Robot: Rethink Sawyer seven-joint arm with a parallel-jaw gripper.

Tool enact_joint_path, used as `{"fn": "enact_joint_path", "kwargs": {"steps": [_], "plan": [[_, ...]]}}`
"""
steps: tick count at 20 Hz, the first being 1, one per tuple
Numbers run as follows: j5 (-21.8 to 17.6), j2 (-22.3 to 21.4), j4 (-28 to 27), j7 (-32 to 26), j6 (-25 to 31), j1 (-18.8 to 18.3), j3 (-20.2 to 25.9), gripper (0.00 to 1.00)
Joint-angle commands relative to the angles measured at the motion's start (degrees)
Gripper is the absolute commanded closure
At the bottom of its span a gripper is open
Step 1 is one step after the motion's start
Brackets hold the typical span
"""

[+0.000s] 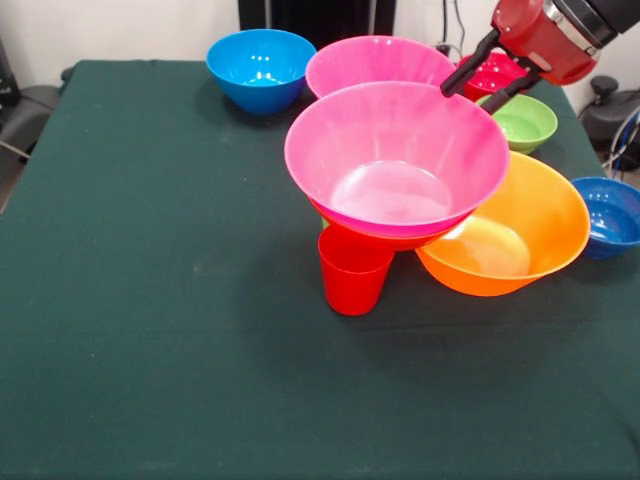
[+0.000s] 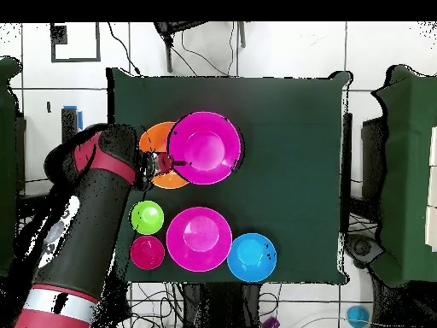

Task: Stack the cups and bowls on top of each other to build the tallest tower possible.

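A big pink bowl sits nested in a red-orange bowl. Both are perched tilted on an upright red cup and lean on the big orange bowl. My gripper is open, its fingers apart at the pink bowl's far right rim; one fingertip is at the rim, the other just outside it. The second pink bowl, the light blue, magenta-red, green and dark blue bowls stand apart. The lime green cup is out of view.
The dark green table has its open stretch on the left and front in the front view. The loose bowls crowd the far edge and right side. My arm covers the table's left edge in the overhead view.
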Motion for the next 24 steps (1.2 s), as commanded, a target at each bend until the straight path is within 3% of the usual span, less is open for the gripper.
{"fn": "enact_joint_path", "kwargs": {"steps": [1,13,24], "plan": [[0.8,-0.7,-1.3,8.3,0.9,-0.5,4.3,0.0],[4.7,-2.4,-0.6,7.3,2.3,-2.0,7.2,0.0],[10.2,-1.1,-1.3,6.1,8.1,-4.3,10.3,0.0]]}}
